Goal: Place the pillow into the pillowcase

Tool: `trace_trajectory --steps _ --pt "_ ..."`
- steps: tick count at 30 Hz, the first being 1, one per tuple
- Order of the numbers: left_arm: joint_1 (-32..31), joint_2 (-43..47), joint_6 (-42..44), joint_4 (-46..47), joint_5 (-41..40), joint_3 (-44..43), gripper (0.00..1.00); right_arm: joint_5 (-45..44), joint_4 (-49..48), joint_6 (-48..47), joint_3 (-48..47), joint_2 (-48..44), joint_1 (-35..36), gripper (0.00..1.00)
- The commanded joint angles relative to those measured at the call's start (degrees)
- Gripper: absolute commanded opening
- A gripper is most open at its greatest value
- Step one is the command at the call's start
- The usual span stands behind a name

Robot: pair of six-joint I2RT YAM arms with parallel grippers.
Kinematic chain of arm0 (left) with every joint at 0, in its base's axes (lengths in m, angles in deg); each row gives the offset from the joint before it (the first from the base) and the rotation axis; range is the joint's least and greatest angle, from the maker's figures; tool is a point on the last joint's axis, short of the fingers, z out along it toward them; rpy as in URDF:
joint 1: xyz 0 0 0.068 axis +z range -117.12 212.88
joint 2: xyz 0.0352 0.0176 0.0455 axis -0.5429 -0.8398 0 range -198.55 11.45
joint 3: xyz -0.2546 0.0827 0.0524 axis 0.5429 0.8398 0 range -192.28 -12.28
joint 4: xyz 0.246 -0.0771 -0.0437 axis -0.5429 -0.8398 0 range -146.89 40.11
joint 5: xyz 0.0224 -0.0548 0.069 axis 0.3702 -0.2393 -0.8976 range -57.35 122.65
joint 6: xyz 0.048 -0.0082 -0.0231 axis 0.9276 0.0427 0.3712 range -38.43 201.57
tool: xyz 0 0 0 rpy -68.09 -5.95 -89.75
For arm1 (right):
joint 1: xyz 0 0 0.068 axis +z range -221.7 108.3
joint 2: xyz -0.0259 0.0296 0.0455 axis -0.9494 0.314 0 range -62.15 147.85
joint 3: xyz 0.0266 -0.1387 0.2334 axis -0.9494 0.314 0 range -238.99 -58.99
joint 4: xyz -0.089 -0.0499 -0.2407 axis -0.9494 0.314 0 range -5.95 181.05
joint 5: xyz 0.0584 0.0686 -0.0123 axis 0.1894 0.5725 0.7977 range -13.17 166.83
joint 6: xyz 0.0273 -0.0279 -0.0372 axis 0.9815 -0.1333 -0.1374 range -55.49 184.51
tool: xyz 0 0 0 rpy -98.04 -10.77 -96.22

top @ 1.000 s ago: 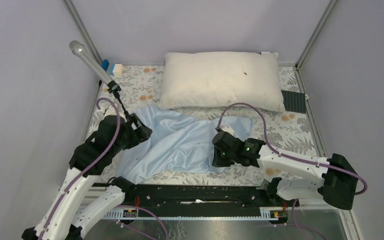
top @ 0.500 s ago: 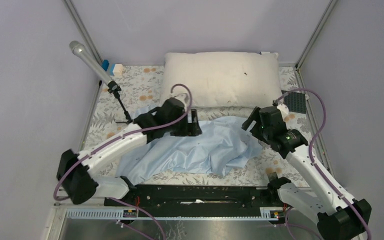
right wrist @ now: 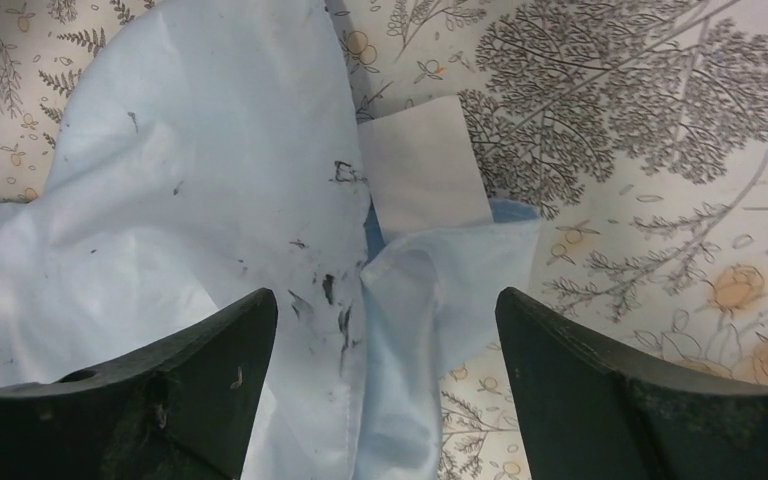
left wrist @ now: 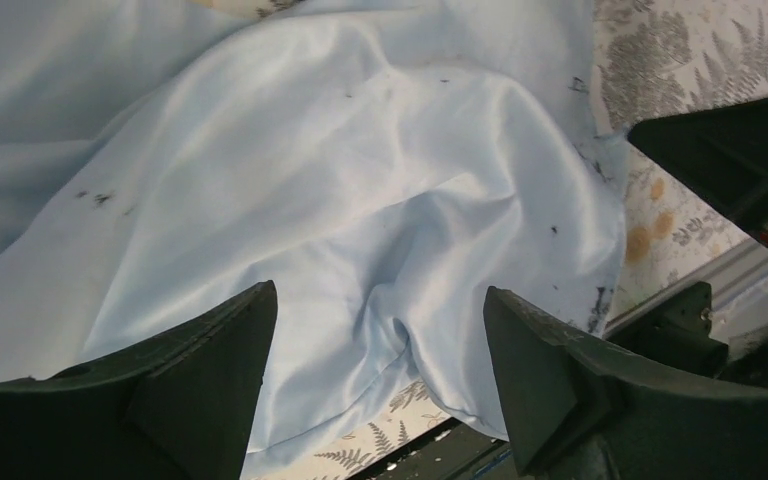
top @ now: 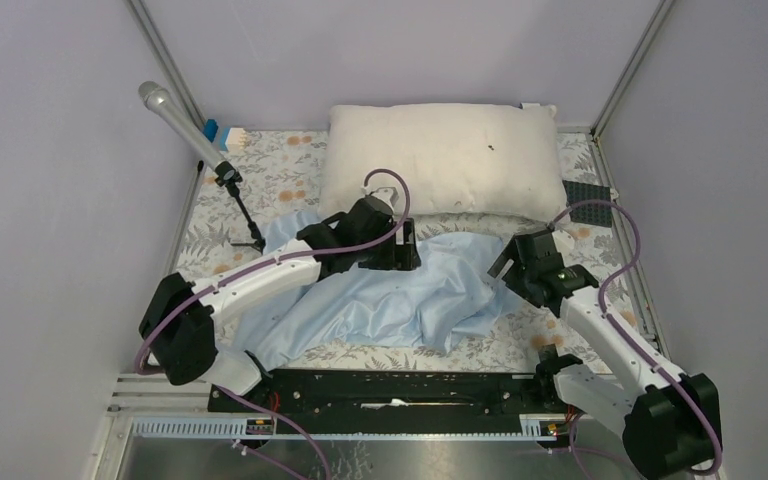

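The cream pillow [top: 440,160] lies flat at the back of the table. In front of it the light-blue pillowcase [top: 390,300] is spread out and wrinkled. My left gripper [top: 407,250] hovers open over the pillowcase's far edge, just short of the pillow. In the left wrist view the fabric [left wrist: 310,170] lies below the open left gripper [left wrist: 378,295], nothing pinched. My right gripper [top: 505,268] is open above the pillowcase's right corner. In the right wrist view the folded hem [right wrist: 410,330] and a white label [right wrist: 425,165] lie beneath the open right gripper [right wrist: 385,295].
A microphone on a stand [top: 175,115] leans at the back left. A dark grey studded plate [top: 588,200] lies right of the pillow. A floral cloth [top: 280,170] covers the table. A black rail [top: 390,385] runs along the near edge.
The left arm swung from the left edge to the middle above the pillowcase. The right gripper opened and moved from the front middle to the right corner. The pillowcase was pulled rightward.
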Motion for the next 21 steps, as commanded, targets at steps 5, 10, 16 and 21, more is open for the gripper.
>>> trace_trajectory --steps 5,10,16,21 --pt "-2.9 -1.6 -0.4 6.0 2.7 -0.9 0.82 9.9 -12.0 -3.1 -0.4 10.3 0.0 0.56" --pt "-2.4 -1.3 -0.9 5.8 4.0 -1.3 0.82 10.0 -13.7 -1.6 -2.6 12.5 7.1 0.21" --pt "1.4 2.0 -3.4 5.5 3.9 2.7 0.75 7.8 -14.0 0.2 -12.3 19.8 20.1 0.0" --pt "6.7 6.4 -7.4 9.5 7.5 10.6 0.7 12.0 -20.8 0.4 -12.4 22.8 25.0 0.0"
